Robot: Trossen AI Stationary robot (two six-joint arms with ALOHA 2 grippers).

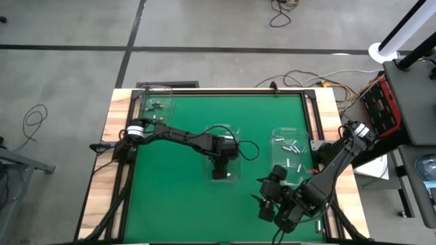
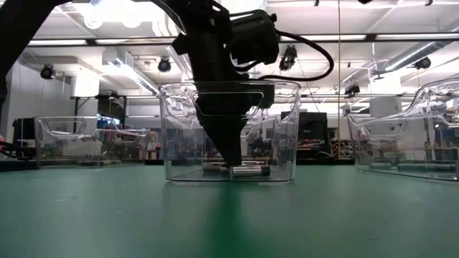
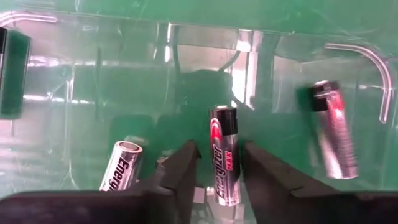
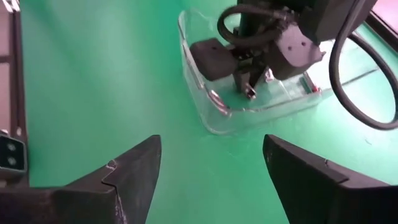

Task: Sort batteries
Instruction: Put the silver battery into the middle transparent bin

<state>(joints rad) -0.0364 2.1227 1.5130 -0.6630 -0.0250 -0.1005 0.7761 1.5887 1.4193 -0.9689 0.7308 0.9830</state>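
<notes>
A clear middle bin (image 1: 235,173) holds several batteries. One silver battery with a red and black label (image 3: 224,158) lies on the bin floor. My left gripper (image 3: 221,152) points down into this bin, open, with one finger close on each side of that battery. Two more batteries (image 3: 121,165) (image 3: 333,137) lie on the floor beside it. In the low view the left fingertips (image 2: 234,162) reach the bin floor next to a battery (image 2: 249,170). My right gripper (image 4: 211,155) waits open over the green mat near the front right (image 1: 264,204), with nothing between its fingers. My left gripper comes from above, pointing down, with a finger (image 3: 186,165) standing along each long side (image 3: 214,174) of the labelled battery. A thin strip of green shows beside one finger. I cannot tell whether the fingers touch the battery, which lies flat on the bin floor.
A clear bin (image 1: 275,133) at the right holds several loose batteries (image 1: 289,145). Another clear bin (image 1: 167,92) with a few small pieces stands at the far left corner. The green mat (image 1: 170,197) lies open toward the near left. Cables run along the table's far edge.
</notes>
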